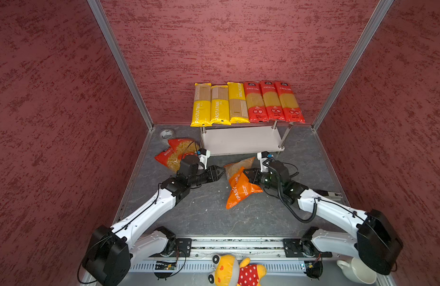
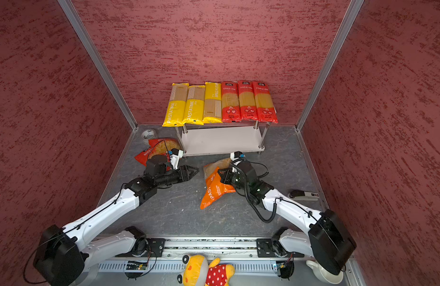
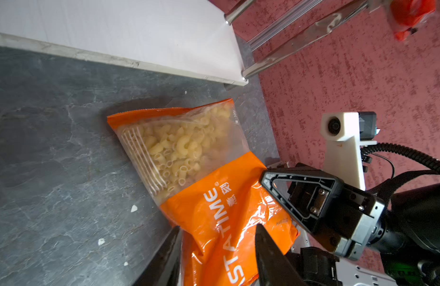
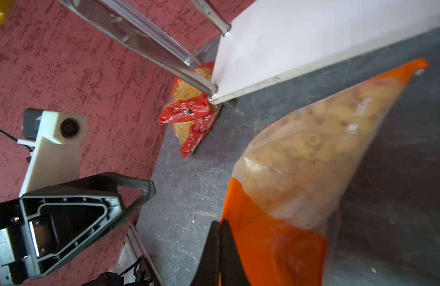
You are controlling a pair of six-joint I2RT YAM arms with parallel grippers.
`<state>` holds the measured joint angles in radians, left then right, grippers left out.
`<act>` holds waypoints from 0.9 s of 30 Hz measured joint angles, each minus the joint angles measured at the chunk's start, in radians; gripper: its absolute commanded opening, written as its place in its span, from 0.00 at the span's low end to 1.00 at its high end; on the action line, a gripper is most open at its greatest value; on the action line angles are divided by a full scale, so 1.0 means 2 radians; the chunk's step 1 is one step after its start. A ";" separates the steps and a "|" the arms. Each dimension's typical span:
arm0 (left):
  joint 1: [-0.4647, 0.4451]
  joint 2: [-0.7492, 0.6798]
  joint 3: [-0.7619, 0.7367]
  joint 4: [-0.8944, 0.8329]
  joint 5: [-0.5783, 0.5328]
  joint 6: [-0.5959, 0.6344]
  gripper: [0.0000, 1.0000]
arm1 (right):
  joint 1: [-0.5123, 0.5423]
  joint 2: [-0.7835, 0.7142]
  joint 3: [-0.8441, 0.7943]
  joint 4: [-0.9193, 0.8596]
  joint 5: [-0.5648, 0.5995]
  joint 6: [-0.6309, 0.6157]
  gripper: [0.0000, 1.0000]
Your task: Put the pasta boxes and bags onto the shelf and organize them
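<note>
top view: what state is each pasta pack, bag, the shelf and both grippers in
shelf: upright, top board full, lower board bare
yellow spaghetti packs: three flat side by side, top board
red spaghetti packs: three flat beside them
red short-pasta bags: two overlapping on the table, left of shelf
orange bag: off the shelf, edge pinched
right gripper: jaws shut on orange bag
left gripper: jaws open, holding nothing
</note>
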<state>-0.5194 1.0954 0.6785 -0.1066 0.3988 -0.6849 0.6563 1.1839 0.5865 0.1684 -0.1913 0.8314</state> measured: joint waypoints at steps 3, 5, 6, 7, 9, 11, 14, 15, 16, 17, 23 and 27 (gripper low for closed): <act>-0.025 0.020 -0.020 0.006 -0.008 -0.010 0.57 | -0.005 -0.012 -0.045 -0.001 0.002 0.020 0.00; -0.046 0.047 -0.022 0.008 -0.012 -0.014 0.59 | -0.007 -0.020 -0.060 -0.001 0.004 0.033 0.13; -0.054 0.058 -0.022 0.010 -0.015 -0.016 0.60 | -0.008 -0.024 -0.063 -0.004 0.005 0.037 0.21; -0.064 0.070 -0.021 0.009 -0.018 -0.018 0.61 | -0.010 -0.031 -0.065 -0.012 0.005 0.040 0.31; -0.080 0.091 -0.015 0.005 -0.023 -0.019 0.63 | -0.016 -0.048 -0.068 -0.032 0.006 0.042 0.45; -0.099 0.110 -0.002 -0.003 -0.034 -0.020 0.68 | -0.023 -0.071 -0.068 -0.062 0.005 0.034 0.56; -0.121 0.133 0.012 -0.006 -0.044 -0.025 0.73 | -0.040 -0.096 -0.067 -0.104 0.005 0.013 0.65; -0.126 0.141 0.014 -0.006 -0.045 -0.026 0.73 | -0.045 -0.101 -0.065 -0.118 0.006 0.003 0.65; -0.130 0.151 0.017 -0.005 -0.046 -0.030 0.74 | -0.051 -0.102 -0.062 -0.133 0.006 -0.006 0.66; -0.134 0.163 0.018 -0.004 -0.047 -0.033 0.74 | -0.056 -0.101 -0.058 -0.143 0.006 -0.015 0.66; -0.140 0.205 0.018 0.000 -0.049 -0.052 0.70 | -0.065 -0.040 -0.022 -0.148 -0.027 -0.036 0.67; -0.139 0.213 0.018 0.020 -0.055 -0.060 0.65 | -0.065 0.015 -0.008 -0.124 -0.058 -0.031 0.67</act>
<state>-0.7967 1.5208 0.7143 -0.0662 0.2893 -0.8047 0.5262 1.2137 0.5701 -0.0792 -0.3080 0.7696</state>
